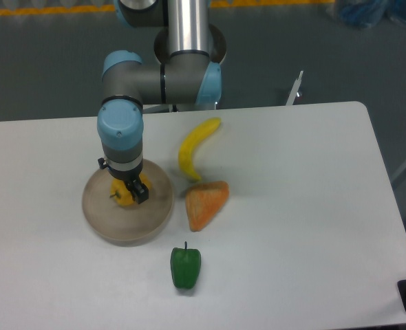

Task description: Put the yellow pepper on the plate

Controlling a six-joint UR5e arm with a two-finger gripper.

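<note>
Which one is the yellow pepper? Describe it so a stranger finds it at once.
Find the round tan plate on the left of the white table. Over its middle, the arm's pincer grips the yellow pepper, small and blocky. The banana is long and curved, the other pepper is green, and the wedge is orange.

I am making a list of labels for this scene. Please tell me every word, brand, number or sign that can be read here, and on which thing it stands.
None: no readable text shows in this view.
The gripper, yellow pepper, plate, banana, orange wedge and green pepper are all plain.
The arm bears no legible marking.
</note>
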